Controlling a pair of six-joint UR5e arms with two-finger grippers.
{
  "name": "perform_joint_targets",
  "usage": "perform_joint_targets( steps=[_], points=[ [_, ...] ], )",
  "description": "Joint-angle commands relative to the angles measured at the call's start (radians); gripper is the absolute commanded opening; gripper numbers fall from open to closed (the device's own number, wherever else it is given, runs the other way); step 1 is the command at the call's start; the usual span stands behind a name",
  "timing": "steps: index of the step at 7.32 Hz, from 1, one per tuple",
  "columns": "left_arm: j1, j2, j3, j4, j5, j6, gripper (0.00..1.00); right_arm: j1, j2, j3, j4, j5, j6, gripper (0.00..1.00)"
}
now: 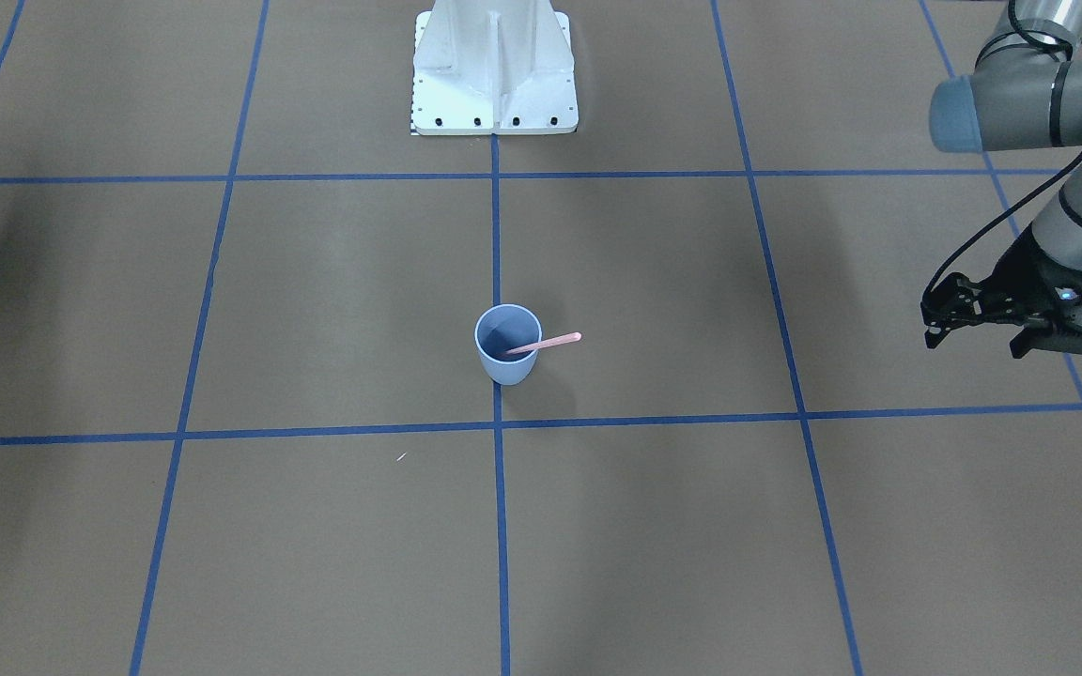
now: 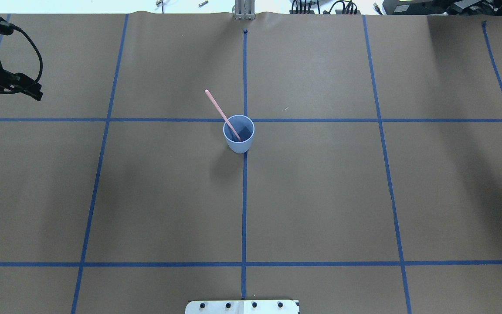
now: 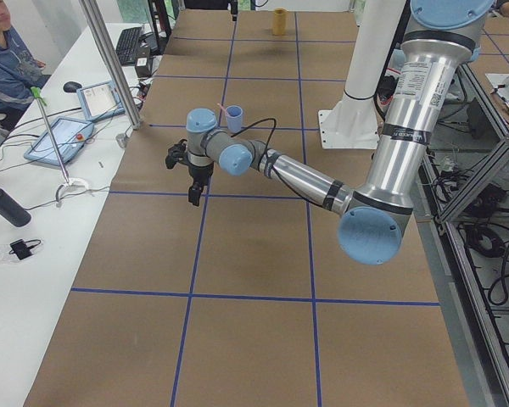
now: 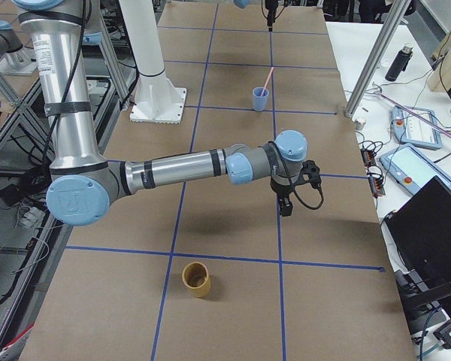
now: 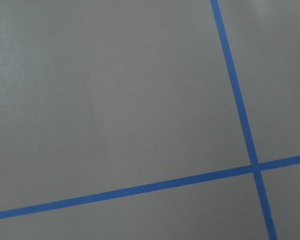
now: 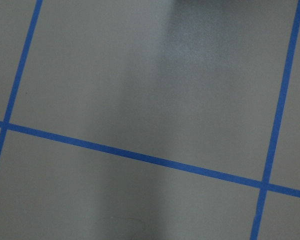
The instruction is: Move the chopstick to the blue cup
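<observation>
Pink chopstick (image 1: 546,344) leaned in the cup (image 1: 507,364). Our left tool (image 1: 973,340) hung open; the right tool (image 4: 285,209) did too. We thought: stay clear, no bumps.

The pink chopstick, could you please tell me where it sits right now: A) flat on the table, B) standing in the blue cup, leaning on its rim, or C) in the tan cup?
B: the chopstick has its lower end inside the blue cup and leans out over the rim.
</observation>
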Motion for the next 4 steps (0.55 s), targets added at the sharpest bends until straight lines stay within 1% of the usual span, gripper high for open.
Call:
perform_joint_targets(
  steps=[1, 2, 4],
  points=[
    [-0.074, 0.042, 0.011, 0.001, -0.043, 0.160, 0.98, 0.029, -0.017, -0.018, 0.000, 0.011, -0.037, 1.00],
    [-0.097, 0.049, 0.027, 0.000, -0.061, 0.202, 0.98, 0.034, -0.019, -0.017, 0.002, 0.011, -0.037, 1.00],
    [-0.099, 0.050, 0.034, 0.003, -0.063, 0.194, 0.98, 0.034, -0.017, -0.017, 0.003, 0.008, -0.034, 1.00]
  ],
)
